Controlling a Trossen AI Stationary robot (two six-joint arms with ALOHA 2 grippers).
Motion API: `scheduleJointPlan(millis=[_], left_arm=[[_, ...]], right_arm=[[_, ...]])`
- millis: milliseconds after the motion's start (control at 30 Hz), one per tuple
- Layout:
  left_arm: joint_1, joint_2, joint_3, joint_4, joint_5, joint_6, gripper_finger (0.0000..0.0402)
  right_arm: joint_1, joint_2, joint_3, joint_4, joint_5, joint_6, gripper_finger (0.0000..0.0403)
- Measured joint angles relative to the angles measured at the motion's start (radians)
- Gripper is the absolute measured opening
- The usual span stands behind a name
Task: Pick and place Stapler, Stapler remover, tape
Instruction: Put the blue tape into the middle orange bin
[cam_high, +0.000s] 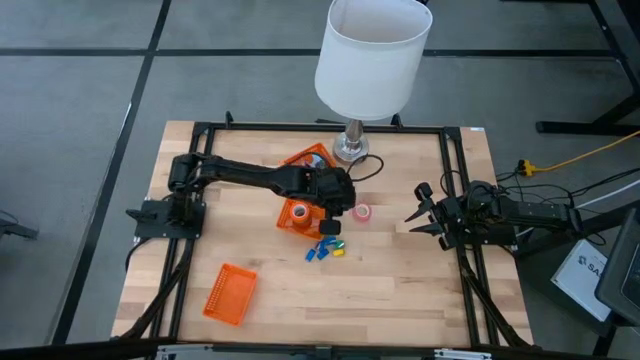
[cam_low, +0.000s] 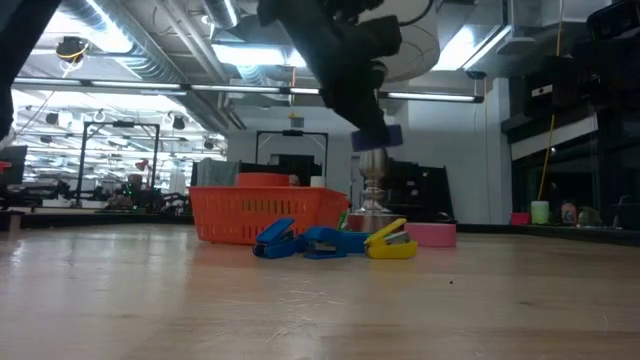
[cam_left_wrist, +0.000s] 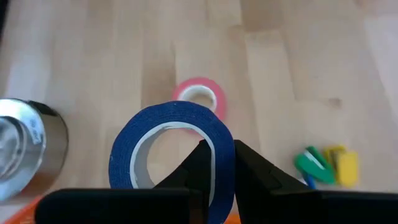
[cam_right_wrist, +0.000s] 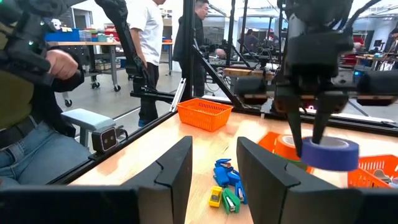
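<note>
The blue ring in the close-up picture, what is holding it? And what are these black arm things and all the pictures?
Those are two robot arms at a wooden table, each ending in a pincer with two fingers. The blue ring is a roll of blue tape. The left pincer is shut on its edge and holds it up in the air.

One picture looks straight down from above. One looks across from table height. The other two come from little cameras on each arm's wrist.

On the table lie a pink tape roll, some small blue, green and yellow pieces, orange baskets and a lamp. The right pincer waits open at the table's right side, holding nothing.
</note>
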Motion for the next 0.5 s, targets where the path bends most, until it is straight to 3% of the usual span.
scheduleJointPlan(millis=[167,267,500], left_arm=[[-0.002,-0.068,-0.027,-0.03,0.09,0.048,0.0041],[-0.002,-0.116,-0.063,-0.038,0.094,0.032,0.0038],[-0.006,-0.269,-0.22,-0.024,-0.015,-0.09,0.0041]], right_arm=[[0.0,0.0,0.0,0.001,0.0,0.0,0.0129],[0.0,0.0,0.0,0.001,0.0,0.0,0.0129],[0.0,0.0,0.0,0.0,0.0,0.0,0.0129]])
